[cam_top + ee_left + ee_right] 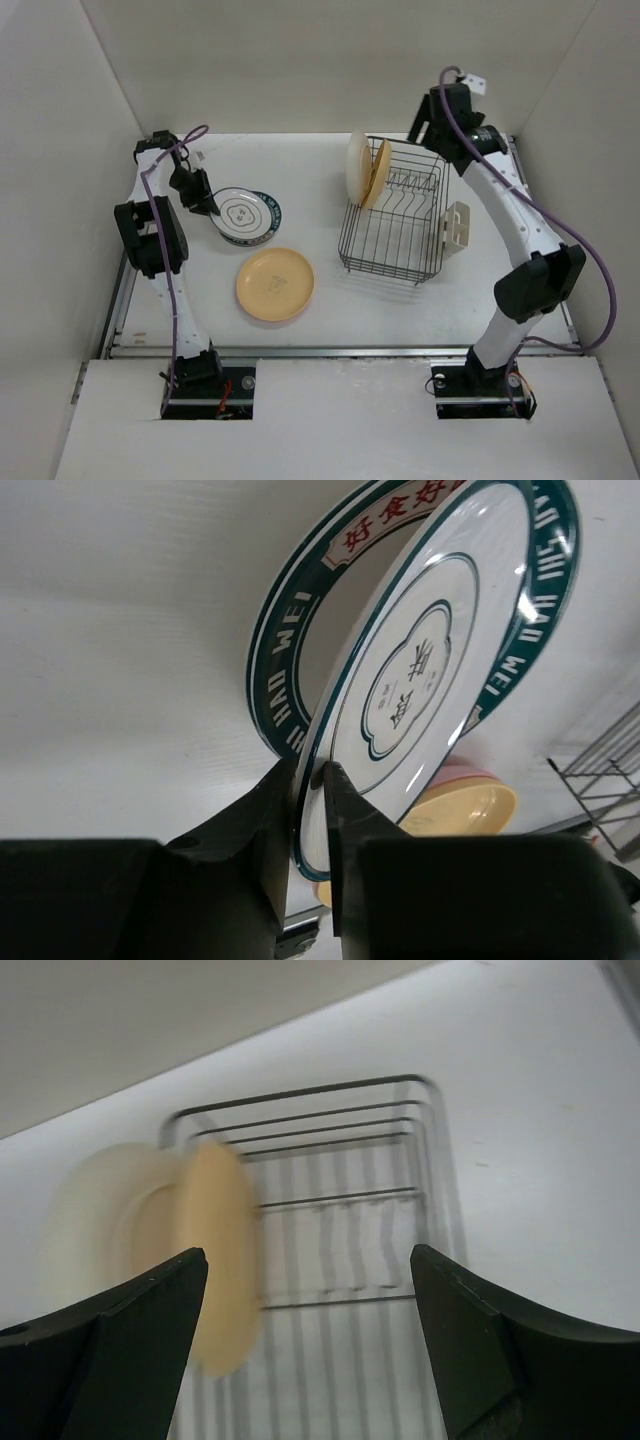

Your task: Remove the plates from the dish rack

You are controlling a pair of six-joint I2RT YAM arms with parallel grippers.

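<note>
My left gripper (207,206) is shut on the near rim of a white plate with dark rings (243,211), holding it tilted over a second green-rimmed plate (262,232) that lies on the table. In the left wrist view the fingers (345,800) pinch the held plate (420,670) above the green-rimmed plate (275,670). A yellow-orange plate (275,284) lies flat nearby; the left wrist view shows it (470,805) partly behind the held plate. The dish rack (395,215) holds a cream plate (356,163) and a yellow-orange plate (379,172) upright. My right gripper (425,125) is open above the rack (350,1200).
A cream slotted cup holder (457,224) hangs on the rack's right side. White walls enclose the table on the left, right and back. The right wrist view is blurred; it shows the cream plate (100,1210) and the yellow-orange plate (220,1260) left of centre.
</note>
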